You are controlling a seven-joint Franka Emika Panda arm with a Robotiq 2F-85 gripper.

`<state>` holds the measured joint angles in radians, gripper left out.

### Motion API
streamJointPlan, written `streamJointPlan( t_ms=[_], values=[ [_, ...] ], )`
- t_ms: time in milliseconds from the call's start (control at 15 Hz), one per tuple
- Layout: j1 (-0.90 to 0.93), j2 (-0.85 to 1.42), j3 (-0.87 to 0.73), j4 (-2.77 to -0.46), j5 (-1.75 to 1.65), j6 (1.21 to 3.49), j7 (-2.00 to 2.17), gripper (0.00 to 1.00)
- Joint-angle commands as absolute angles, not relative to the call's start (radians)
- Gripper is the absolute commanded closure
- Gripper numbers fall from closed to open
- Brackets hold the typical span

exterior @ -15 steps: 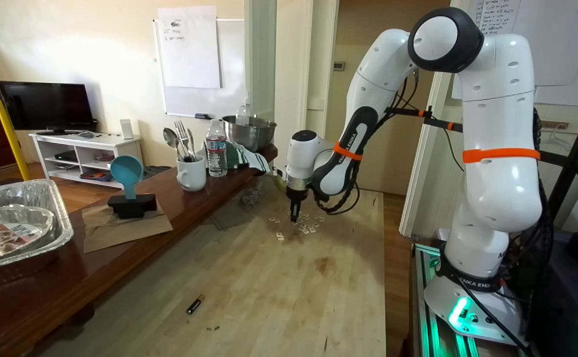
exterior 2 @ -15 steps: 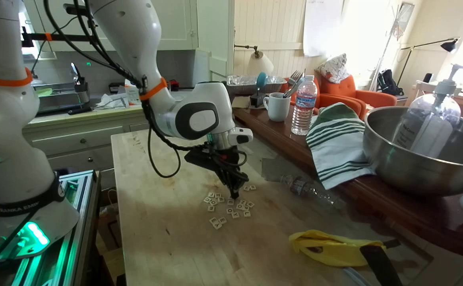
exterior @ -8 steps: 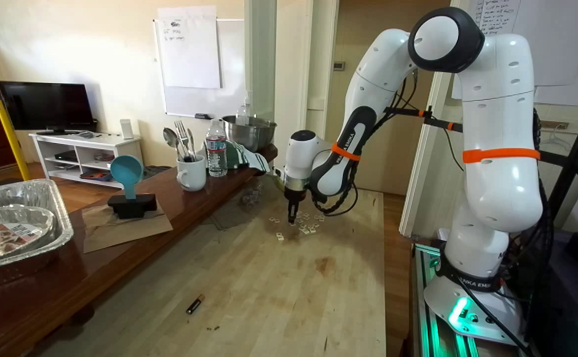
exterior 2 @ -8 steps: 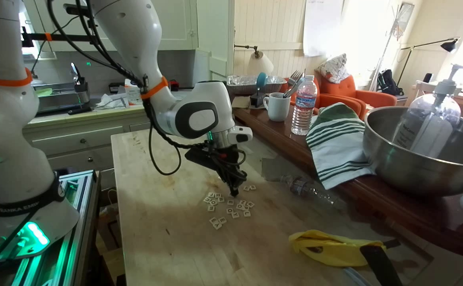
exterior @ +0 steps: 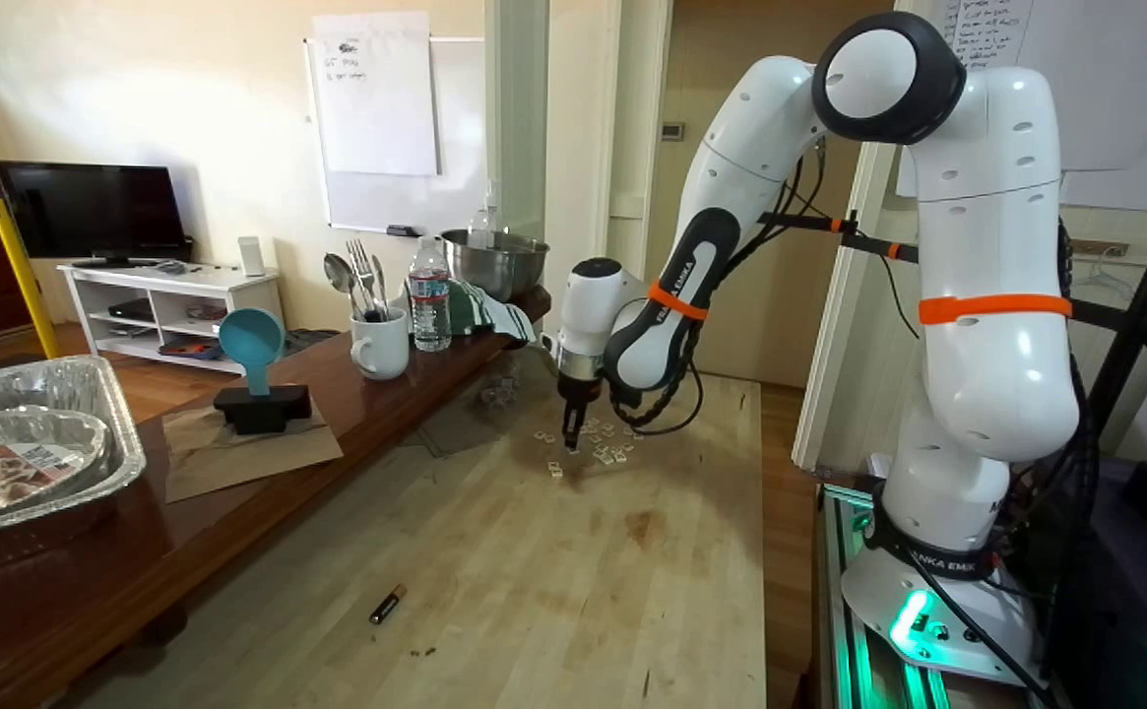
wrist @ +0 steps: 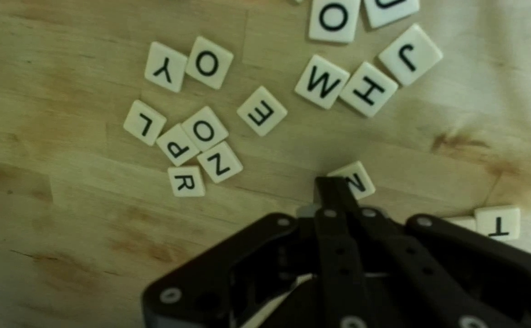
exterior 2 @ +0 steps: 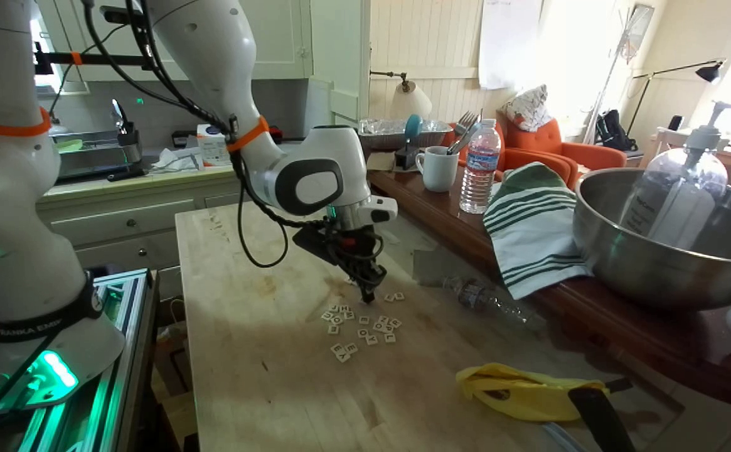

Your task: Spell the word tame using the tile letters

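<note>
Cream square letter tiles (exterior 2: 363,334) lie loosely scattered on the wooden table; they also show small in an exterior view (exterior: 605,454). In the wrist view I read a T tile (wrist: 497,223), an E tile (wrist: 262,111), a W or M tile (wrist: 322,82), an H tile (wrist: 368,89) and an O tile (wrist: 203,129), among several others. My gripper (wrist: 336,184) is shut, its fingertips together with no tile seen between them. It partly covers a tile that reads N or Z (wrist: 361,183). In both exterior views the gripper (exterior: 571,445) (exterior 2: 368,299) points down just above the table among the tiles.
A plastic bottle (exterior 2: 475,295) lies on the table by the raised wooden counter (exterior 2: 428,201). A yellow bag (exterior 2: 522,392) lies near the table's edge. A battery (exterior: 388,604) lies on the table. A mug of cutlery (exterior: 381,345) and a steel bowl (exterior 2: 672,257) stand on the counter.
My gripper has moved a short way over the table, leftward in one exterior view and slightly up and away in the other. It stays shut. The tile under my fingertips has slid along with the gripper; the other tiles have not visibly moved.
</note>
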<state>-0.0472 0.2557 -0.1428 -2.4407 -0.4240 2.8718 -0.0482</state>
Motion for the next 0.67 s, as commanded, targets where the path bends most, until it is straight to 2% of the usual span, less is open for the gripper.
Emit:
streamJointPlan(
  t_ms=[0,600],
  values=[
    [-0.026,0.271,-0.127,-2.435,-0.361,2.833,-0.037,1.00],
    [0.035,0.280,-0.158,-2.409,-0.363,2.812,0.102,1.00]
  ],
)
